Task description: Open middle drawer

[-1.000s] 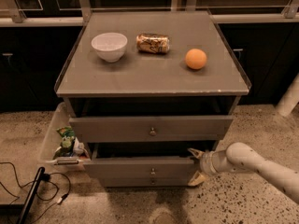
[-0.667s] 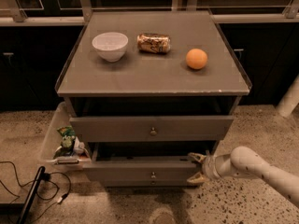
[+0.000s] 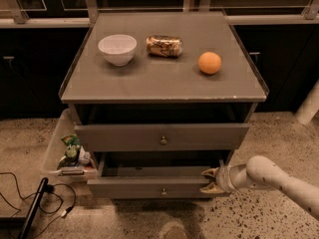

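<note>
The grey cabinet (image 3: 164,83) has two drawer fronts showing, each with a small brass knob. The upper front (image 3: 124,136) stands out under the tabletop. The middle drawer (image 3: 139,187) is the lower one; it is pulled out a little and its grey inside (image 3: 149,172) shows. My gripper (image 3: 210,180) comes in from the right on a white arm (image 3: 279,178). It sits at the right end of the middle drawer's front, one finger (image 3: 213,172) above the panel's top edge and the other against its face. Any drawer below is hidden.
On the tabletop stand a white bowl (image 3: 117,49), a lying crumpled can (image 3: 164,46) and an orange (image 3: 210,62). A clear bin (image 3: 55,151) with snack packs stands on the floor at the cabinet's left. Black cables (image 3: 30,188) lie on the speckled floor at left.
The gripper has stayed at the right end of the middle drawer's front. The drawer front sits slightly nearer me than before. Nothing on the tabletop has moved.
</note>
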`<action>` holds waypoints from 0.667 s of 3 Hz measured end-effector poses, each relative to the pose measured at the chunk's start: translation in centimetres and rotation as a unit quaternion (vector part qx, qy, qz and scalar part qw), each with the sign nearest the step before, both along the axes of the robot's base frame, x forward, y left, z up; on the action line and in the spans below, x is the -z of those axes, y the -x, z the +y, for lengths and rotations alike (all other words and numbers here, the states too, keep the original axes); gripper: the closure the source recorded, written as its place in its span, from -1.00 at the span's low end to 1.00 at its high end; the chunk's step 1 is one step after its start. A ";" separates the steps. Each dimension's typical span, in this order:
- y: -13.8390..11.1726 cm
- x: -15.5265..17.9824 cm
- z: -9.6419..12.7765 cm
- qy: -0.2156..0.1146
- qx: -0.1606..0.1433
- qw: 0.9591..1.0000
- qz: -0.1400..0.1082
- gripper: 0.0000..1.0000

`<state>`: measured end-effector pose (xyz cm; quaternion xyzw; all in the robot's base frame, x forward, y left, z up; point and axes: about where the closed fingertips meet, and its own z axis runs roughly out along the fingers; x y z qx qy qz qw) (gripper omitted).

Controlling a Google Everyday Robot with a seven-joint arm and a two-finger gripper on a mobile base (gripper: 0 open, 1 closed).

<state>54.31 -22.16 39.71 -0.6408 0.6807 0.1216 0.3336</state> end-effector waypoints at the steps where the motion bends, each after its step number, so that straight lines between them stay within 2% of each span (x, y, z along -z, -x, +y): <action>1: 1.0 -0.1 0.0 -0.001 -0.003 1.000 0.002 1.00; 2: 1.0 -0.1 0.0 -0.001 -0.003 1.000 0.002 0.63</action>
